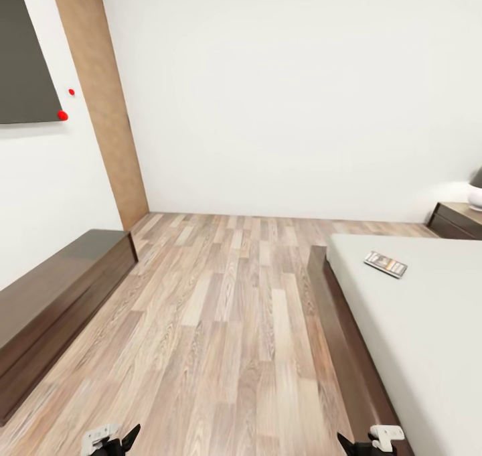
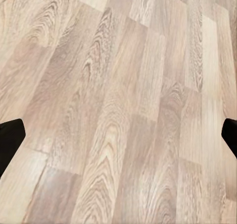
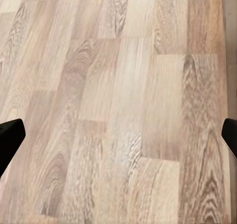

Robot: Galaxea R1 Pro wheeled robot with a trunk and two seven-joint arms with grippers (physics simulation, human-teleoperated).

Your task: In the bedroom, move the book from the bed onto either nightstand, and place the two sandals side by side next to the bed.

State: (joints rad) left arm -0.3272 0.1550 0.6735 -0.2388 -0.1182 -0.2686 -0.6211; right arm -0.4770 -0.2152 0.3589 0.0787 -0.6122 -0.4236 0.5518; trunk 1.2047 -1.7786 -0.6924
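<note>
Head view. Bedroom: white walls, light wood-plank floor (image 1: 221, 322) across the centre. Right side: bed (image 1: 415, 322) with pale-grey mattress on a dark-brown platform base. Book (image 1: 385, 264) lies flat on the mattress, right of centre, near the bed's left edge. Far right, mid-height: nightstand (image 1: 458, 219), dark brown, bearing a white rounded object (image 1: 475, 196) cut by the frame edge. Left side: low dark-brown cabinet (image 1: 57, 302) along the wall. Upper left: dark panel (image 1: 23, 47) on the wall and a brown wooden door (image 1: 100, 101). Bottom edge: left gripper (image 1: 110, 439) and right gripper (image 1: 368, 441), partly in frame.

Left wrist view. Plank floor; black fingertips (image 2: 11, 137) at the left and right edges, spread wide apart, nothing between them.

Right wrist view. Plank floor; black fingertips (image 3: 10, 135) at both side edges, likewise spread wide with nothing held.
</note>
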